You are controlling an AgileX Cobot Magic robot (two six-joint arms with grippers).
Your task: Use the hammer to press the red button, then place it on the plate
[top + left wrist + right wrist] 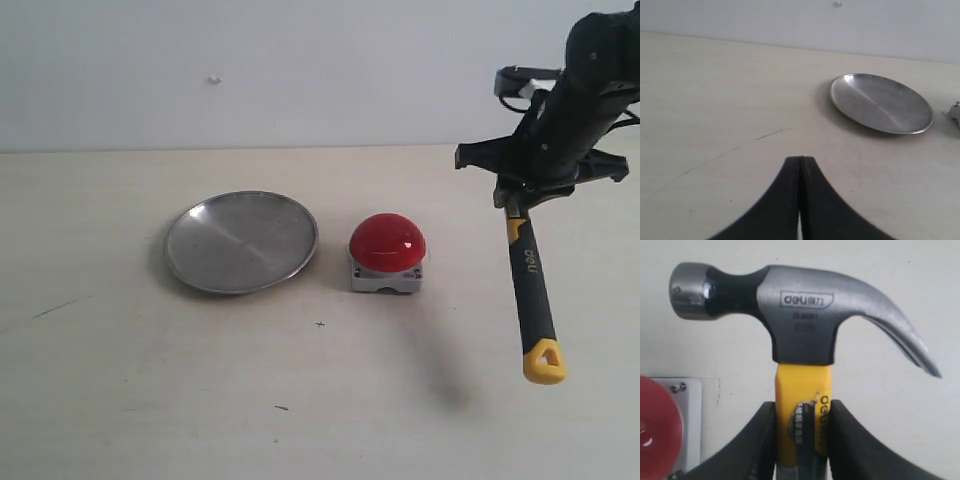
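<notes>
Yellow-black hammer (802,340) handle pinched in right claw (802,406), head just beyond tips; left claw (800,167) pressed together.

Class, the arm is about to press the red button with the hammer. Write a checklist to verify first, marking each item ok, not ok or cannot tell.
1. Grip of right gripper on hammer handle: ok.
2. Hammer head over button: not ok, it hangs to the button's right in the exterior view.
3. Button uncovered: ok.
4. Room on plate: ok, bare.
5. Idle left gripper shut, away from button: ok.
</notes>
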